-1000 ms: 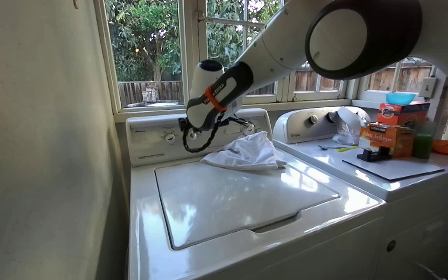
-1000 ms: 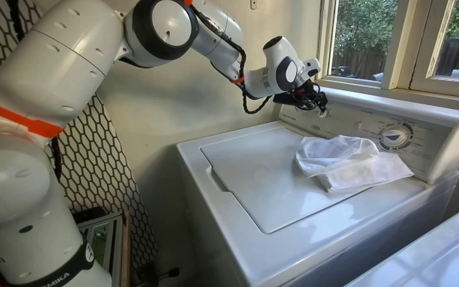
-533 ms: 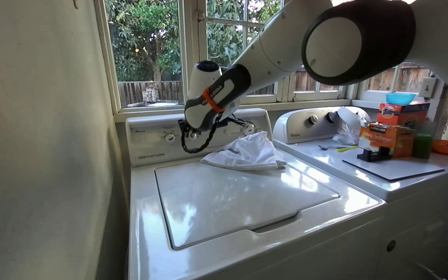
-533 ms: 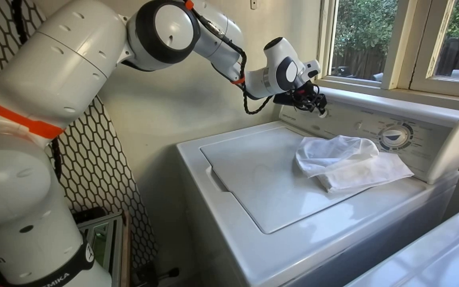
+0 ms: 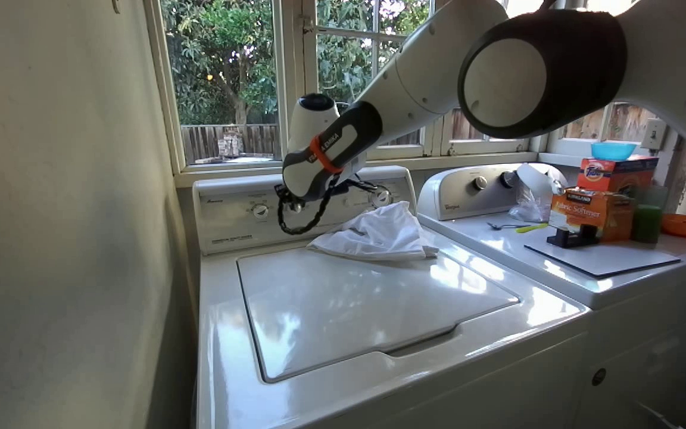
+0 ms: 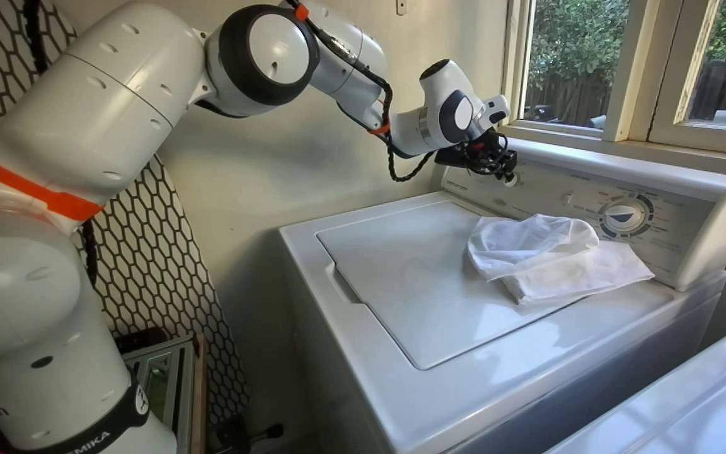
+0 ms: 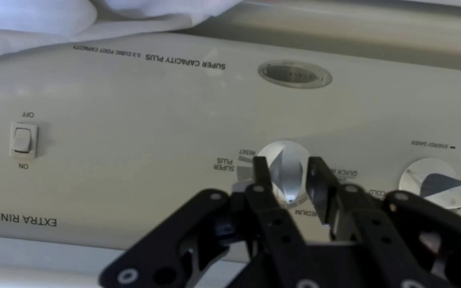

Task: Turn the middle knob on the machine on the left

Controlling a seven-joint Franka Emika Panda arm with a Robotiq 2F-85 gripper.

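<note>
The machine is a white top-loading washer (image 5: pixel 367 310) with a raised back panel, seen in both exterior views (image 6: pixel 426 277). The middle knob (image 7: pixel 289 172) is pale with a grey raised ridge in the wrist view, and partly shows in the exterior views (image 5: pixel 296 207) (image 6: pixel 512 181). My gripper (image 7: pixel 288 162) is partly open, with one black finger on each side of this knob. A gap shows between the ridge and the right finger; contact on the left is unclear. The gripper (image 6: pixel 508 175) is at the panel, its fingers mostly hidden in the exterior views.
A second knob (image 7: pixel 438 184) sits right of the gripper in the wrist view, a rocker switch (image 7: pixel 23 140) left. A large dial (image 6: pixel 626 215) is farther along the panel. White cloth (image 6: pixel 558 258) lies on the lid. The neighbouring dryer (image 5: pixel 498 220) holds boxes and bowls.
The arm's elbow has lowered a little, and the wrist has shifted very slightly. The gripper stays at the middle knob. The cloth and the washer have not moved.
</note>
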